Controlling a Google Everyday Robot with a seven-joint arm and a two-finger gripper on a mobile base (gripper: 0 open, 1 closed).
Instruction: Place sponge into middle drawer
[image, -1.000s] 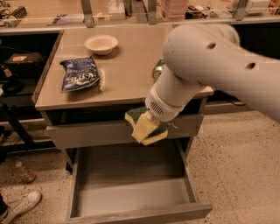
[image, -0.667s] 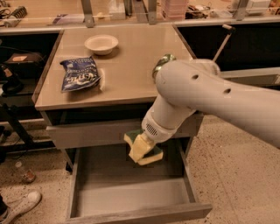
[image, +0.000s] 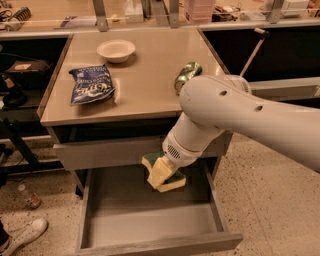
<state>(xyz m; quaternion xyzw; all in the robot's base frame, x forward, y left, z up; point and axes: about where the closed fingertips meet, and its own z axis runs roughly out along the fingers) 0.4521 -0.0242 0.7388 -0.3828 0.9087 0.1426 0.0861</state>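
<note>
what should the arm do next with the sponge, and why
Probably lower it a little before releasing: the gripper holds the sponge over the rear of the open middle drawer, apparently above its grey floor.

I see a tan tabletop (image: 145, 95) carrying three things. A pale bowl (image: 115, 50) sits near the back. A blue snack bag (image: 91, 84) lies toward the left front. A green can (image: 186, 76) lies on its side near the right edge, partly behind the arm (image: 240, 115). My gripper (image: 160, 172) hangs below the table's front edge, clamped on the sponge (image: 175, 181) over the open drawer (image: 150, 227).
</note>
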